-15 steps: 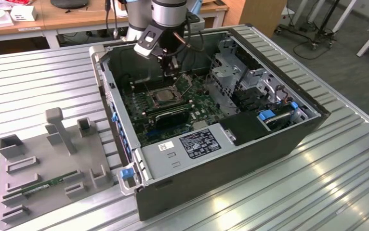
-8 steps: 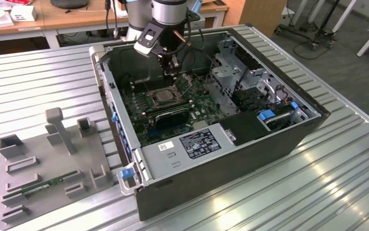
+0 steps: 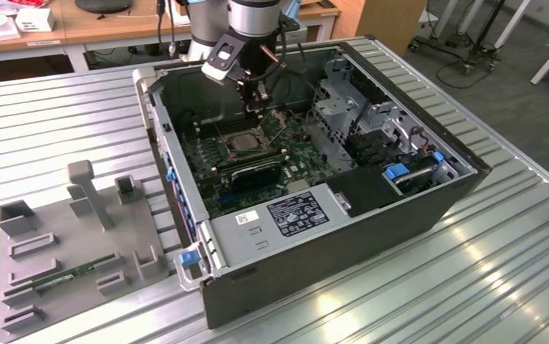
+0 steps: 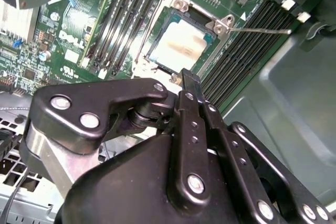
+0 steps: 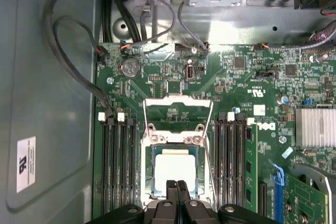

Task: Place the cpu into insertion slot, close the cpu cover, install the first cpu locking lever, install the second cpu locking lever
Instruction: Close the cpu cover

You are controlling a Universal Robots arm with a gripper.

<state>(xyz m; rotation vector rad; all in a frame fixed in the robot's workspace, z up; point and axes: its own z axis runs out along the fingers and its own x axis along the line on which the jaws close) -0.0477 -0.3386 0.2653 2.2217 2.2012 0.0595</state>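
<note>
The cpu (image 5: 176, 170), a pale square chip, lies flat in the insertion slot (image 5: 173, 138), which is ringed by silver metal on the green board. The cpu cover (image 5: 178, 100) stands swung open behind the slot, and the board shows through its cut-out. A thin wire locking lever (image 5: 209, 150) runs along one side of the slot and sticks out free in the second wrist view (image 4: 262, 31). My gripper (image 5: 177, 183) hangs just above the cpu's near edge, shut, with nothing between the fingers. In the exterior view the gripper (image 3: 254, 107) reaches down into the open computer case over the cpu (image 3: 246, 143).
Black memory slots (image 5: 118, 166) flank the socket on both sides. Loose black cables (image 5: 68, 61) curve along the case wall. A finned heatsink (image 5: 315, 127) and a drive cage (image 3: 351, 107) stand nearby. On the table, a grey fixture (image 3: 74, 236) holds a memory stick (image 3: 74, 274).
</note>
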